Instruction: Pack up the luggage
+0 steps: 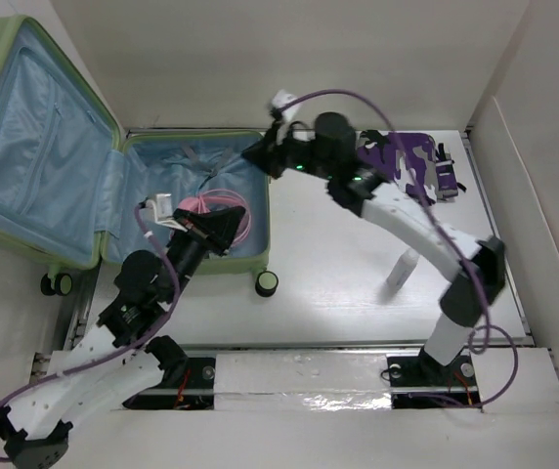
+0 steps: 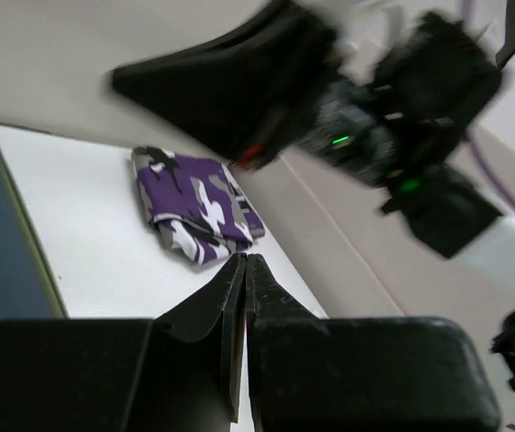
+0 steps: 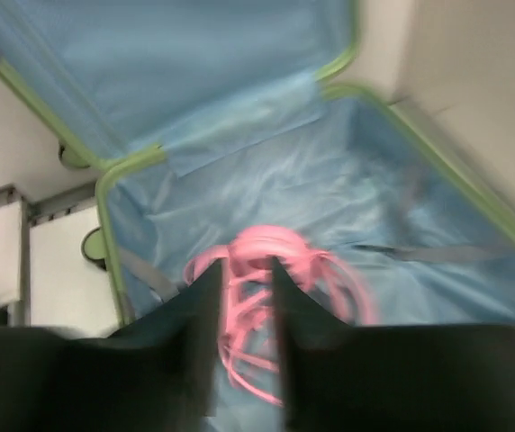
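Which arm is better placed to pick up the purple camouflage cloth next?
Right, probably. The purple camouflage cloth lies on the table beside the right arm, though the right gripper is nearly shut. The left gripper is shut over the luggage, farther away.

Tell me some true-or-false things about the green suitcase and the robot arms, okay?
1. The luggage is open. True.
2. A pink cord lies inside the luggage. True.
3. The purple camouflage cloth is packed in the luggage. False: it lies out on the table.
4. The left gripper is wide open. False: it is shut, with nothing between its fingers.
5. The luggage lining is red. False: it is pale blue.
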### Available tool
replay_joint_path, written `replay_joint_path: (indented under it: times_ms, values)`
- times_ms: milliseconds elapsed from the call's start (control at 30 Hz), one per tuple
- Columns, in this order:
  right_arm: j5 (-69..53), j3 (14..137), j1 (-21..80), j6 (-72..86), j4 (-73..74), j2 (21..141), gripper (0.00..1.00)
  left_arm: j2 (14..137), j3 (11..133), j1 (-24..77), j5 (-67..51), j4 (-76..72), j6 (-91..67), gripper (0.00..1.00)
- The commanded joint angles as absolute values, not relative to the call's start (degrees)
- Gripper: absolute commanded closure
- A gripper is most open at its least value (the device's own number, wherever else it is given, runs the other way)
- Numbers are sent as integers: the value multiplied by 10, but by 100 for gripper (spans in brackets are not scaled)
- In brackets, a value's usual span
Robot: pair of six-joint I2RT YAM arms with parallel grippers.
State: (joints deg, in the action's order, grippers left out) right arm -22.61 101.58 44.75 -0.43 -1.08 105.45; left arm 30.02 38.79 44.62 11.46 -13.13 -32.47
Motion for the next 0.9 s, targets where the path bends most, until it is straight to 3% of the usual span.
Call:
replay_joint_path:
  times_ms: [0,67,267,333,400,500,600,667,867]
  values:
    - [-157,920,382,-18,-75,930,91,373,420,449,58,-193,-320,100]
    - [-101,819,353,-11,-83,832,100,416,431,449,41,-225,-319,100]
    - [-33,581,222,47,-102,623,98,640,521,454,19,-258,-309,100]
    - [-3,548,180,49,-80,571,95,748,589,454,13,-239,-302,90]
    - [49,527,152,44,-40,563,92,842,628,460,4,-232,-302,88]
    - [55,536,82,40,-2,605,89,897,642,467,-50,-279,-331,87]
    - [8,543,12,51,-14,682,75,901,640,484,-27,-297,-326,86]
    - [-29,576,-7,46,-27,761,59,895,642,496,-15,-280,-307,83]
    - [-20,836,65,-32,143,1006,48,815,559,496,-22,-308,-311,78]
